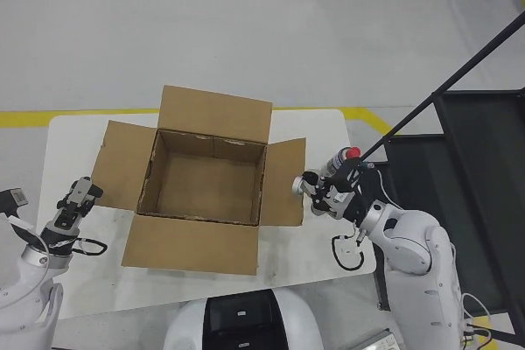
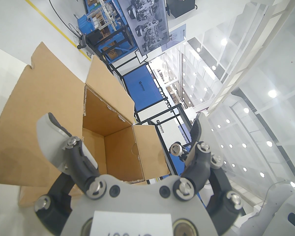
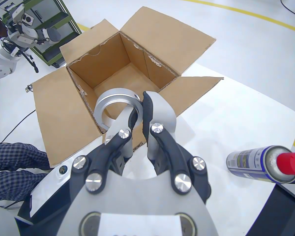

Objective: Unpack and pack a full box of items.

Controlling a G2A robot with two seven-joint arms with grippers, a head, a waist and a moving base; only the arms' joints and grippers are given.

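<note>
Stage of the packing cycle, nearest the robot first. The left gripper (image 2: 123, 124) hangs beside the box's left flap with its fingers spread wide, nothing between them. The right gripper (image 3: 139, 105) is closed narrowly on the rim of a metal ring (image 3: 113, 95), which it holds in the air over the right flap, just outside the opening. The cardboard box (image 1: 212, 144) stands in the middle of the white table (image 1: 324, 254) with all four flaps folded out, and its floor, as far as it can be seen, is bare. A little beyond the right gripper a red-capped spray can (image 3: 255, 162) stands upright near the table's edge. With the box emptied, unpacking looks finished or nearly so. Whether the ring is the last item out or the first going back cannot be told, and the can at least is yet to be packed.
</note>
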